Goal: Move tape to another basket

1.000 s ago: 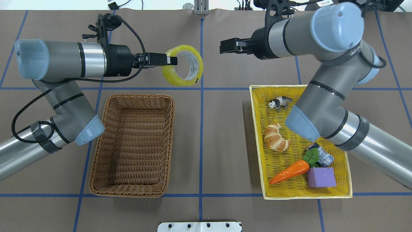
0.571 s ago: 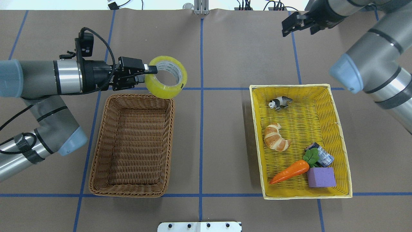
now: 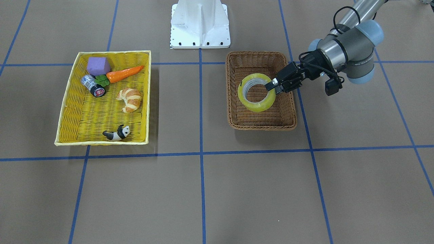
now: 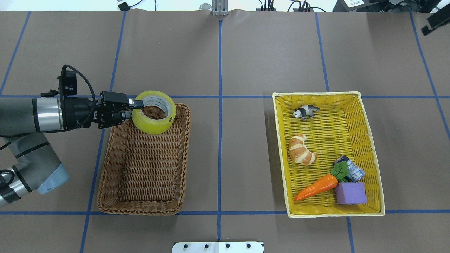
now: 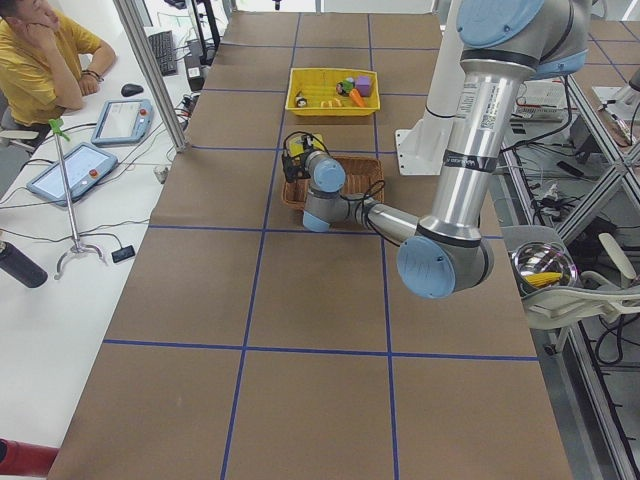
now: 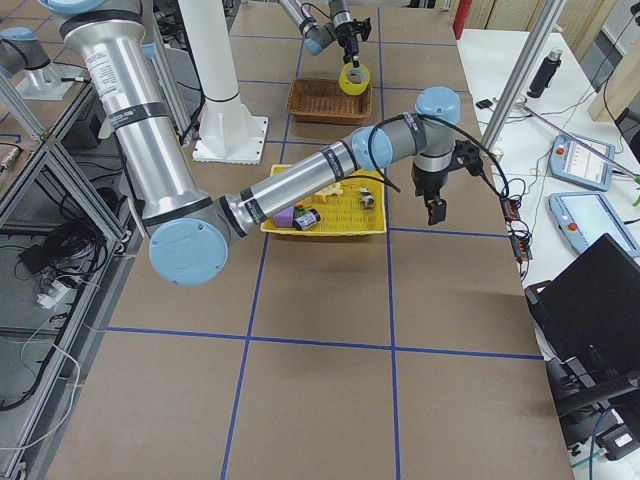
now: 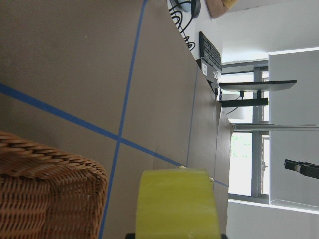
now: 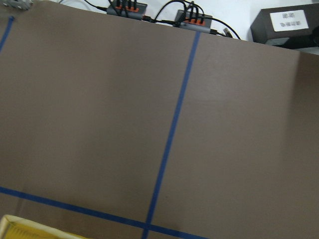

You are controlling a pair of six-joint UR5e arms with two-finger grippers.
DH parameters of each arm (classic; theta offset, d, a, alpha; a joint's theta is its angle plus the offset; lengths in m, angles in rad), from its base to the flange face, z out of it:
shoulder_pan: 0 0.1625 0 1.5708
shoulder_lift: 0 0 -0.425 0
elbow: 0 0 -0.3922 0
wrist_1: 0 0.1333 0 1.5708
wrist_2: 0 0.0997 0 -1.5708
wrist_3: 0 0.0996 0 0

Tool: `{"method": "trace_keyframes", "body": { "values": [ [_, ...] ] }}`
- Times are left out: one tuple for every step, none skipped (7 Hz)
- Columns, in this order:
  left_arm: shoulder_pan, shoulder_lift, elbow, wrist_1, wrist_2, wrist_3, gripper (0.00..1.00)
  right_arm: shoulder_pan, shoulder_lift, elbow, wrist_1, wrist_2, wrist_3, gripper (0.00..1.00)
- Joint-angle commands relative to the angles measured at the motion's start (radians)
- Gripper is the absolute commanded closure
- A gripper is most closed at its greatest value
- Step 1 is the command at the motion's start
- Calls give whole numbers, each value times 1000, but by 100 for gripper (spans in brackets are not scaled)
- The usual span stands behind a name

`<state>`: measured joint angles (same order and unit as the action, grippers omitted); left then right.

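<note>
The tape (image 4: 154, 121), a wide yellow ring, hangs above the far end of the brown wicker basket (image 4: 147, 168), held up off its floor. My left gripper (image 4: 136, 104) is shut on the tape's wall, one finger inside the ring. The front view shows the tape (image 3: 256, 103) over the basket (image 3: 261, 118) with the left gripper (image 3: 271, 84) on its rim. The left wrist view shows the tape (image 7: 177, 204) and the basket's corner (image 7: 45, 199). My right gripper (image 4: 435, 21) is a dark bar at the far right edge; I cannot tell whether it is open or shut.
A yellow basket (image 4: 365, 119) on the right holds a panda toy (image 4: 305, 111), a croissant (image 4: 301, 150), a carrot (image 4: 316, 188), a purple block (image 4: 350, 193) and a small can (image 4: 354, 171). The white robot base (image 3: 200, 23) stands between the baskets.
My left arm has carried the tape left and toward the robot, from beyond the brown basket to above its far end. My right arm has pulled away to the far right edge.
</note>
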<state>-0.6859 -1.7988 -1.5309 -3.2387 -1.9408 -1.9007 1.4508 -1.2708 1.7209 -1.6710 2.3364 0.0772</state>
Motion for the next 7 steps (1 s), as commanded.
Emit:
{"method": "trace_keyframes", "body": {
  "values": [
    [104,7,20,-1,92,70,100,116,-93,-45,-6,21,-193,0],
    [111,7,43,-3,100,90,100,141,-120,-62,-4,20,-271,0],
    [111,13,48,-3,100,94,100,151,-128,-63,-6,20,-272,0],
    [111,28,64,-1,100,165,94,149,-130,-63,-4,15,-261,0],
    [111,21,108,-3,100,269,85,149,-130,-63,-4,15,-260,0],
    [111,19,117,-4,97,279,65,149,-131,-63,-4,15,-258,0],
    [109,24,111,-4,100,281,1,149,-131,-63,-4,15,-258,0]
  ]
}}
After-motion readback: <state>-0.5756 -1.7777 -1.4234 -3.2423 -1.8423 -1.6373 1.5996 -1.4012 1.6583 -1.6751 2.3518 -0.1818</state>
